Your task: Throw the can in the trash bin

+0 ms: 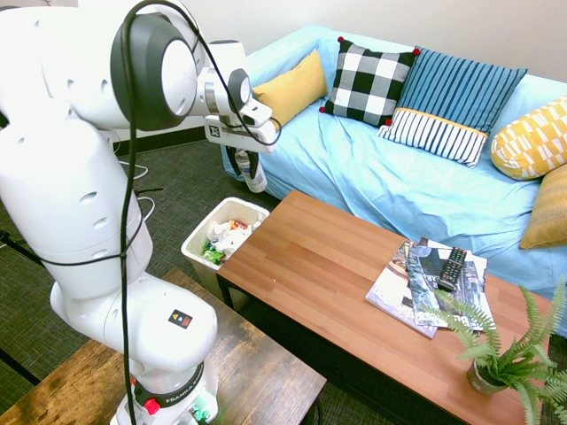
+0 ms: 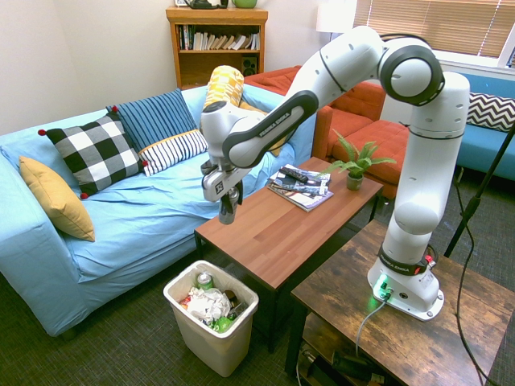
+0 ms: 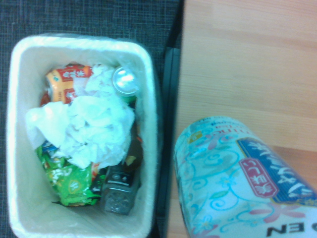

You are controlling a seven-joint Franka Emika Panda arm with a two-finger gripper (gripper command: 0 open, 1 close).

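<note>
From where I'm standing, the fingers [image 2: 232, 186] are clamped on the can [image 2: 228, 207], up in the air near the middle of the second exterior view. The can sits between them with its upper part in their grip, and most of its body sticks out below, tilted a little. In the first exterior view it shows at the upper left, in front of the side of the blue-covered sofa [image 1: 354, 168], just past the near-left end of the wooden worktop [image 1: 301, 257].

The trash bin [image 2: 211, 338] stands on the floor right beside that worktop, lower left of centre in the second exterior view, and the can is above the level of its rim, not inside it. In the wrist view the can fills the lower right, its pale side covered in swirls and flowers with a blue label, and the bin takes up the left. I can see crumpled white paper [image 3: 89, 129] in there, a green wrapper [image 3: 72, 183], an orange and red can [image 3: 64, 84], another can seen end-on [image 3: 125, 82] and a clear dark bottle [image 3: 120, 188]. Farther along the worktop lie magazines [image 1: 407, 297], a remote [image 1: 453, 269] and a potted fern [image 1: 485, 376].
</note>
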